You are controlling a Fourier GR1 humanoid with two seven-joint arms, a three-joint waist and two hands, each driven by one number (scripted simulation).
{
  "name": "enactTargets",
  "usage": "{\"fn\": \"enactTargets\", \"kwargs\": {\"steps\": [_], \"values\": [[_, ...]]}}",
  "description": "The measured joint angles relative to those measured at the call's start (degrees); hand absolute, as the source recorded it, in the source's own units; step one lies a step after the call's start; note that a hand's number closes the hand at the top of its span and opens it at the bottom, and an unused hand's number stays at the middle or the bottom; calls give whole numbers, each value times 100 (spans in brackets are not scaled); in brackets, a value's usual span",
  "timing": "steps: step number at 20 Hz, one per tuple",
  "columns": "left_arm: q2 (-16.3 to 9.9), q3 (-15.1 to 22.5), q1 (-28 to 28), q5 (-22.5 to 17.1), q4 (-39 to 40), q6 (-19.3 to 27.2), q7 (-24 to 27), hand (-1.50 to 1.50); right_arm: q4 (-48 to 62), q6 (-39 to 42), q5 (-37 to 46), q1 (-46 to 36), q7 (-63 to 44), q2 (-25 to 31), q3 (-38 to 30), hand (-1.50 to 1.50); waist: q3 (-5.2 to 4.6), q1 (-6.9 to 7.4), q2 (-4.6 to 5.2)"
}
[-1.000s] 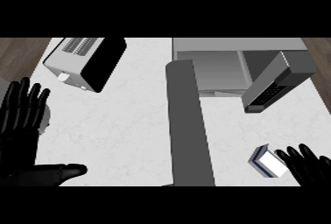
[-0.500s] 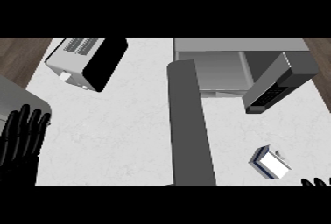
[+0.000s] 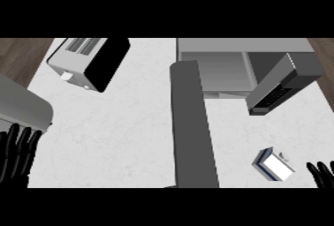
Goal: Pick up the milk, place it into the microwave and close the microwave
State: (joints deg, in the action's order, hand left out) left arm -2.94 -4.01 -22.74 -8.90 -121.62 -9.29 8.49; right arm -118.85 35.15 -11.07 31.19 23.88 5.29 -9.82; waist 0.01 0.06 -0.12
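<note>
So the milk (image 3: 275, 164) is lying on its side on the pale surface (image 3: 124, 132), down near the lower right, nothing touching it. It's a small white carton with a darker edge, sitting a bit skewed rather than square to anything. My guess is it's put there so the right hand can get to it without crossing the body.

The right hand (image 3: 322, 173) is just beside it, at the view's right edge. Only the fingers (image 3: 312, 168) show, and they look fairly straight and spread, holding nothing, with a small gap between them and the carton. So no grasp yet; I'd say we're at the very start of the pick-up.

Up from the milk is the microwave (image 3: 225, 73), already open, with the grey cavity showing and its control panel (image 3: 274, 95) on the right. The microwave door (image 3: 192, 128) swings out toward the robot as a long dark slab that splits the surface in two. That matters: the milk sits on the same side of the door as the cavity, so the route in looks open.

Left of the door there's a toaster (image 3: 88, 62) at the top left, well apart from everything. The left hand (image 3: 16, 154) rests at the left edge, fingers straight and up, empty.
</note>
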Motion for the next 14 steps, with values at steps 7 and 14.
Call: {"fn": "enactTargets", "kwargs": {"steps": [7,14], "values": [[134,89,-296,185,-28,-121,221,-150,890,-264,697,-566,412,-174,-141,-150,0,8,5],[207,217,-514,273,-234,-173,240,-150,2043,-535,1033,-1228,817,22,-542,-150,1,25,7]]}}
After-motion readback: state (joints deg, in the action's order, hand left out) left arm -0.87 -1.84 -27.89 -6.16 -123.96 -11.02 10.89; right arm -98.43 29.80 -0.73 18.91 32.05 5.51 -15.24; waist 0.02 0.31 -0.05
